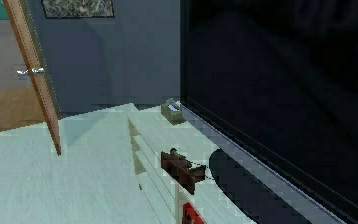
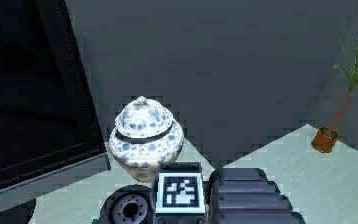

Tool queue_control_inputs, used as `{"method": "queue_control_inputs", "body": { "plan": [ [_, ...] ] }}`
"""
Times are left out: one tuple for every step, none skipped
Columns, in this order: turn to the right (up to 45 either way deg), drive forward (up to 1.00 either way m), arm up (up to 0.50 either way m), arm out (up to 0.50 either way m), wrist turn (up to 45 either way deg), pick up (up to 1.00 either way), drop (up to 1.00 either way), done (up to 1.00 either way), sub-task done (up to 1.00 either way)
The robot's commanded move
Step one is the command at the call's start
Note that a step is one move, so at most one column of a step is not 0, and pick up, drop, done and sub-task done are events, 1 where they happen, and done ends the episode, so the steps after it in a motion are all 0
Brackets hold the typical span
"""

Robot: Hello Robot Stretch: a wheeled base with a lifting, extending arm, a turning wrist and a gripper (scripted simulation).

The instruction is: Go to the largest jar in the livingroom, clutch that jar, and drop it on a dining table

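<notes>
A round white jar [image 2: 144, 140] with blue patterns and a lid stands on a pale surface [image 2: 287, 165] against a dark grey wall, in the arm side view's middle. Just below it, at the bottom edge, are the arm's white marker square [image 2: 180, 193] and, left of that, the gripper's dark body [image 2: 127, 208]. Its far end is hard to make out against the jar's base. I cannot tell whether it holds anything.
A large black screen [image 1: 277, 80] stands on a white shelf unit [image 1: 147, 150], seen again as the screen [image 2: 32, 90]. On the unit lie a small box [image 1: 171, 110] and a brown object [image 1: 182, 168]. An open wooden door [image 1: 32, 70] is left. A potted plant [image 2: 332, 125] stands right.
</notes>
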Motion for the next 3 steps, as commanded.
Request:
{"method": "queue_control_inputs", "body": {
  "plan": [
    [0.0,0.00,0.00,0.20,0.0,0.00,0.00,0.00,0.00],
    [0.0,0.00,0.00,0.00,45.0,0.00,0.00,0.00,0.00],
    [0.0,0.00,0.00,0.00,45.0,0.00,0.00,0.00,0.00]
  ]
}}
